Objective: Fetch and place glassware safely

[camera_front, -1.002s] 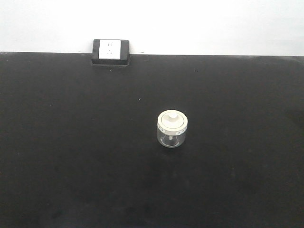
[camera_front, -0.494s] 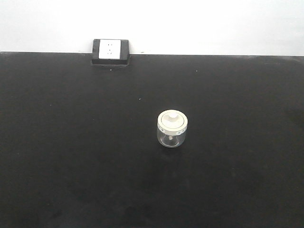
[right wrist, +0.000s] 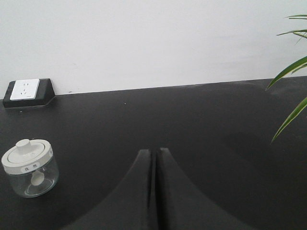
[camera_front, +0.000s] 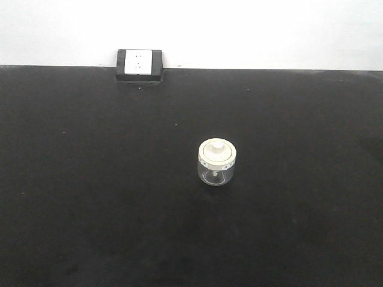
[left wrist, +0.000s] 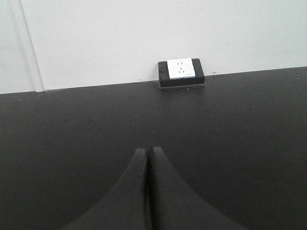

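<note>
While it takes up pretty much the whole front view, the black tabletop is just a flat matte surface running back to a plain white wall. Next biggest thing is the plant, only a few long green leaves poking in at the right edge of the right wrist view, over the far right part of the tabletop.

Both arms only show up in their own wrist cams. The left pincer has its two dark fingers pressed together with barely a seam between them, holding nothing, just bare tabletop in front of it. The right pincer looks the same: fingers closed tight against each other, nothing in its grip.

On the far edge of the tabletop, left of center and right up against the wall, sits a black socket box with a white outlet faceplate on top.

Smallest is the glass jar, standing upright a bit right of center on the tabletop, well apart from the socket box. It's squat and clear, with a cream-white lid and a round knob in the middle, small marks on the lid rim. From the right wrist view it's off to the near left of the right pincer, not touching it.
</note>
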`<state>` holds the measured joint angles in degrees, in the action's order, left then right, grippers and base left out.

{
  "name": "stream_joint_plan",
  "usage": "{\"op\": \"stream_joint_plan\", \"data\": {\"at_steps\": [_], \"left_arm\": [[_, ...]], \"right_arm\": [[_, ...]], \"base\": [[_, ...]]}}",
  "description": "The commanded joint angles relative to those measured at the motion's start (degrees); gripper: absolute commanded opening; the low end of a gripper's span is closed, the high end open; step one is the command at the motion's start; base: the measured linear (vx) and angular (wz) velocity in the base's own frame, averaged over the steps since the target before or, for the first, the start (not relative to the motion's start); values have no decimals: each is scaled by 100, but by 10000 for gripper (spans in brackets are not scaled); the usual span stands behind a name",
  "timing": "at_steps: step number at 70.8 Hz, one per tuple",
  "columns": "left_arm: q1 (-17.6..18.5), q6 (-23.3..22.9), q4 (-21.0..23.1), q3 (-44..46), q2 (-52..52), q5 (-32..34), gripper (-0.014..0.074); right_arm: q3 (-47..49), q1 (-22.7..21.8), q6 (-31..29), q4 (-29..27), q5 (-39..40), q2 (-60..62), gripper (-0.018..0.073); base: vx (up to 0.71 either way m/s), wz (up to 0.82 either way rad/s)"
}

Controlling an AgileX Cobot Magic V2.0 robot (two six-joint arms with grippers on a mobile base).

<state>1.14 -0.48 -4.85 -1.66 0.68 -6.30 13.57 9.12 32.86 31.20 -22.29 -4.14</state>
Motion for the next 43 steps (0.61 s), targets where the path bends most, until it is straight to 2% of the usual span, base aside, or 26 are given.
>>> {"op": "stream_joint_plan", "data": {"at_steps": [1,11,21,34,43], "left_arm": [[38,-20,46,-158,73,476,-7],[38,-20,46,-158,73,476,-7],[38,-20,46,-158,73,476,-7],[38,-20,46,-158,73,476,-7],[38,-20,46,-158,73,476,-7]], "right_arm": [[170,-28,-95,177,354,-72,-4],[170,-28,-87,188,391,-72,-4],[170,-33,-155,-171,405,-82,-4],[170,-40,-1156,-1020,405,-201,-4],[170,-331,-1797,-1608,411,-235,-4]], "base": [[0,0],[0,0],[0,0],[0,0],[0,0]]}}
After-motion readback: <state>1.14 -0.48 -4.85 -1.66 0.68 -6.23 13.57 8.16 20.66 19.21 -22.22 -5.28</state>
